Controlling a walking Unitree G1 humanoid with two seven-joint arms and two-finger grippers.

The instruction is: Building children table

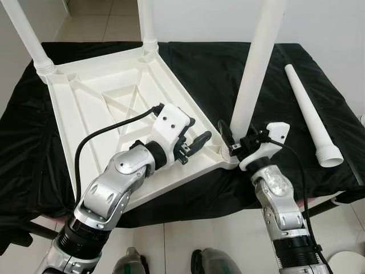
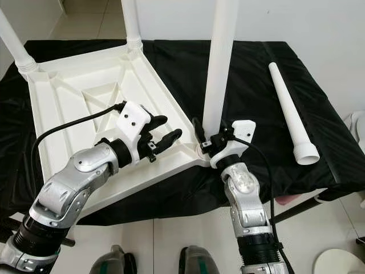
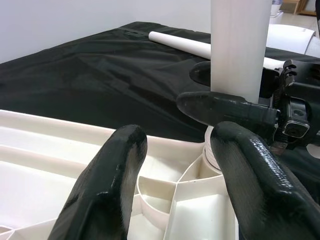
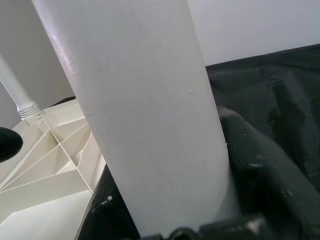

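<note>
Right end effector (image 1: 231,138) clamped around upright leg (image 1: 258,63) at tabletop (image 1: 108,108) corner; left end effector (image 1: 197,142) spread beside it.

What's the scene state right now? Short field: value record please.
surface: black cloth over a table
tabletop: white tabletop lying upside down on the cloth
legs fitted: two far corner legs standing up in their sockets
leg in work: third leg upright at the near right corner socket
loose leg: fourth leg lying on the cloth to the right
right gripper: jaws shut on the third leg near its base
left gripper: jaws open, over the tabletop's near right corner, holding nothing
</note>
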